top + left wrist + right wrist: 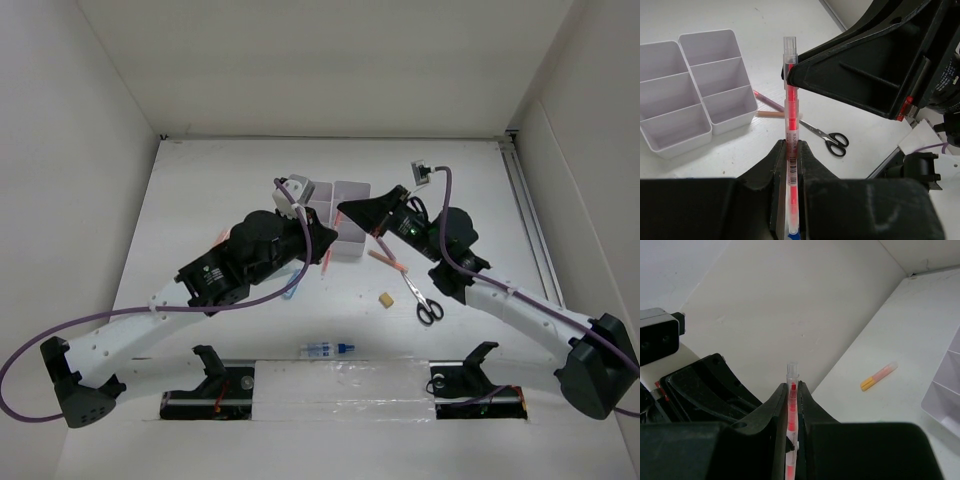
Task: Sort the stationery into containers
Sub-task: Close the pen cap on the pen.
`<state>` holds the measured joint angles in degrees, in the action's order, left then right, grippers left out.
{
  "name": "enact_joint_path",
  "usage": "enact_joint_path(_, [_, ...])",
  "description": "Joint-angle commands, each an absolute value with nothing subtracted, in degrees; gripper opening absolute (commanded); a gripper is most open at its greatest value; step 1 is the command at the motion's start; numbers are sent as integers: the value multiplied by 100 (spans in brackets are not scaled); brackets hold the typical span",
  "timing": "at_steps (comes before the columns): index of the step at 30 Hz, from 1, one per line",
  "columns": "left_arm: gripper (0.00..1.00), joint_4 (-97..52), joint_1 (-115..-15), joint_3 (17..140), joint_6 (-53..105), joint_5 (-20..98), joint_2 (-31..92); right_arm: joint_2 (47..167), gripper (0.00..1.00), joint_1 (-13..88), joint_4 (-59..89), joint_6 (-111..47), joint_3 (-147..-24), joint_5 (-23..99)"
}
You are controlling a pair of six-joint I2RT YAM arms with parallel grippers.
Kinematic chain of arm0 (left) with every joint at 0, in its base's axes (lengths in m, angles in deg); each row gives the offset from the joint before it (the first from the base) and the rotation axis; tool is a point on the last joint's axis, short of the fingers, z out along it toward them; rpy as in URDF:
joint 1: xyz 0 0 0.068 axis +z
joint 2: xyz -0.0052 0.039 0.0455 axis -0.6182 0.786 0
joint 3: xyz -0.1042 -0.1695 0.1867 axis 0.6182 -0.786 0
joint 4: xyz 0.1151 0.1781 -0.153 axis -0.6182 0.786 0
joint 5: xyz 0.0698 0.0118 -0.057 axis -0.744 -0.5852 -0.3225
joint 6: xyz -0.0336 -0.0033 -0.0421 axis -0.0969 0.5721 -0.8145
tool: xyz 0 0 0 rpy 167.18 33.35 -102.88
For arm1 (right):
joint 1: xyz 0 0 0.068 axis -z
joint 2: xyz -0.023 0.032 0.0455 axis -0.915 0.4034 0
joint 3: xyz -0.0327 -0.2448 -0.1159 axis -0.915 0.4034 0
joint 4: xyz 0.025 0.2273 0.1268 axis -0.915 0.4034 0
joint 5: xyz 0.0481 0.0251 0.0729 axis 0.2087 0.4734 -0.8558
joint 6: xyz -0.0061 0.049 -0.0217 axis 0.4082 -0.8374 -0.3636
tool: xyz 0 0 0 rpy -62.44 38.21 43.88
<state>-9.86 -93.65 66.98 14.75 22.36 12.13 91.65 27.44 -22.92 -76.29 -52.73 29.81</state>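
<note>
A thin red-orange pen [791, 110] is held nearly level above the table, gripped at both ends. My left gripper [791, 145] is shut on its barcoded part. My right gripper [792, 386] is shut on the part of the pen [791, 405] just next to the clear cap. In the top view the left gripper [325, 232] and the right gripper [348, 208] meet over the white organizer [352, 190]. The compartments of the organizer [735, 120] that show are empty. Black-handled scissors [425, 300], a tan eraser [384, 298] and a blue-capped bottle [328, 348] lie on the table.
More pens [390, 258] lie between the organizer and the scissors [832, 140]. A pink marker with an orange end [879, 376] lies on the table. White walls enclose the table on three sides. Both arm bases stand at the near edge.
</note>
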Motion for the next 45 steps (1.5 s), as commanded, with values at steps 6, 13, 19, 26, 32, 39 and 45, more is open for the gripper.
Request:
enact_joint_path(6, [0,-1262,-9355,7077,1440,1903,1115,9082,0,2595,-2272,-7321,-5313,3057])
enact_joint_path(13, [0,-1210,-9355,7182,1440,1842,1220,8968,0,2411,-1999,-6864,-5260,3373])
enact_joint_path(19, [0,-1087,-9355,7393,1387,1911,1335,8968,0,2349,-1894,-6679,-5313,3427])
enact_joint_path(26, [0,-1016,-9355,7385,1440,1974,1519,8863,0,2297,-1683,-6679,-5426,3646])
enact_joint_path(32, [0,-1166,-9355,7261,1492,1974,1449,8932,0,2297,-1621,-6670,-5541,3524])
enact_joint_path(39, [0,-1271,-9355,7156,1554,1921,1265,8986,0,2297,-1560,-6793,-5541,3418])
enact_joint_path(45, [0,-1271,-9355,7156,1554,1912,1212,8933,0,2235,-1350,-6609,-5541,3664])
